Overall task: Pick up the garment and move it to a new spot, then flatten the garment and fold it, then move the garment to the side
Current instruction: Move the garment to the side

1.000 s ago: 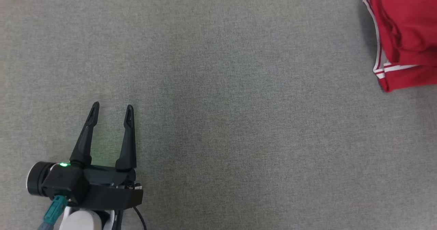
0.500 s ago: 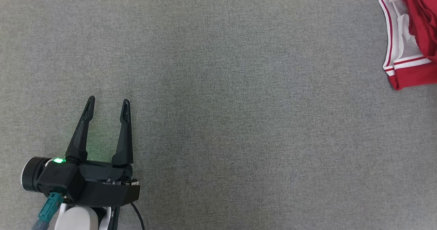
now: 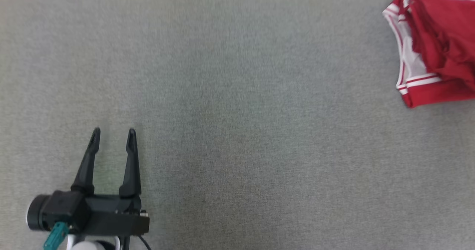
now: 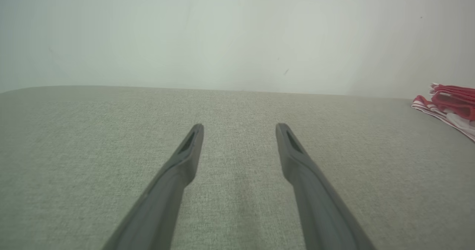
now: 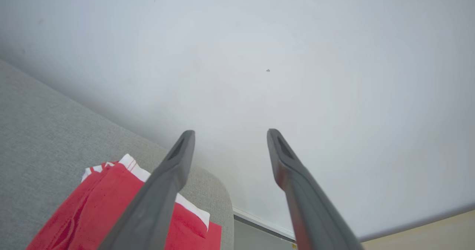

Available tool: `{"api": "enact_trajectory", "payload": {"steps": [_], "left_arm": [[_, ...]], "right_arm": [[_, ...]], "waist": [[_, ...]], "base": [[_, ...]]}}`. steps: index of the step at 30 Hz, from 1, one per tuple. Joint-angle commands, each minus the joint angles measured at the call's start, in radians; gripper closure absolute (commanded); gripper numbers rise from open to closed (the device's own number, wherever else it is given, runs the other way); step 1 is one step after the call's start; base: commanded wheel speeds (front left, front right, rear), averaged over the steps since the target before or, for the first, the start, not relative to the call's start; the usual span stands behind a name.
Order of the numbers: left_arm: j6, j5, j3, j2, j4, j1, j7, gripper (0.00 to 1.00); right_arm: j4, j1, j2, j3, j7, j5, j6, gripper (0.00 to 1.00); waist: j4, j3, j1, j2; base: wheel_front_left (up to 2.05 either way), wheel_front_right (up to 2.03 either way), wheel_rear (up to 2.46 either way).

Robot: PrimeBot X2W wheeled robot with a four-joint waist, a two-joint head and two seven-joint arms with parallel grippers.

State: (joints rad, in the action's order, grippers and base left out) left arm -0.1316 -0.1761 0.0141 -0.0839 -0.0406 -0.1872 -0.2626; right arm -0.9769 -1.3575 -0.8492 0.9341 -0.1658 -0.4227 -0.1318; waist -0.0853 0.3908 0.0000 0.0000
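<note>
A grey counter point(image 3: 237, 131) covered in a finely woven, faintly mottled fabric is seen across the head view. The garment point(image 3: 441, 38) is found at about 2 o'clock there, cut off by the view's right edge. It is made of soft red cloth trimmed with white bands and thin red stripes, and it is bunched into loose, rumpled folds, with a white inner layer exposed along its 9 o'clock side. The left end effector point(image 3: 113, 133) is placed at about 7 o'clock, well apart from the garment. Its two long, matte black, tapering fingers are spread wide with nothing between them, and a narrow slot is cut near each tip. A teal connector point(image 3: 55, 237) is fitted at its blocky black base. In the right wrist view the right end effector point(image 5: 231, 133) is seen spread just as wide and empty. The garment's red cloth and white hem are shown at 7 o'clock behind one finger, near the counter's rounded corner. A smooth pale wall point(image 5: 297, 57) is seen beyond.
</note>
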Motion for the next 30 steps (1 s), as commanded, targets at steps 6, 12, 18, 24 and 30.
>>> {"api": "enact_trajectory", "payload": {"steps": [6,12,18,24,30], "left_arm": [[0.002,-0.005,-0.033,0.016,-0.033,0.077,-0.003,0.0],[0.002,0.0,-0.065,0.025,-0.054,0.137,-0.003,0.0],[0.002,0.004,-0.081,0.029,-0.08,0.177,-0.003,0.0],[0.002,0.012,-0.072,0.031,-0.099,0.197,-0.003,0.0],[0.002,0.009,-0.078,0.033,-0.121,0.214,-0.003,0.0]], "right_arm": [[0.04,0.115,0.134,-0.154,-0.098,-0.003,0.002,0.0],[0.255,0.36,0.246,-0.436,-0.099,0.089,0.002,0.0],[0.424,0.666,0.397,-0.682,-0.099,0.217,0.002,0.0],[0.569,0.917,0.517,-0.783,-0.099,0.288,0.002,0.0],[0.683,1.12,0.613,-0.84,-0.1,0.317,0.002,0.0]], "waist": [[-0.004,-0.127,0.0,0.0],[-0.01,-0.201,0.0,0.0],[-0.005,-0.263,0.0,0.0],[0.012,-0.301,0.0,0.0],[0.019,-0.34,0.0,0.0]], "base": [[0.0,0.0,0.0],[0.0,0.0,0.0],[0.0,0.0,0.0],[0.0,0.0,0.0],[0.0,0.0,0.0]]}}
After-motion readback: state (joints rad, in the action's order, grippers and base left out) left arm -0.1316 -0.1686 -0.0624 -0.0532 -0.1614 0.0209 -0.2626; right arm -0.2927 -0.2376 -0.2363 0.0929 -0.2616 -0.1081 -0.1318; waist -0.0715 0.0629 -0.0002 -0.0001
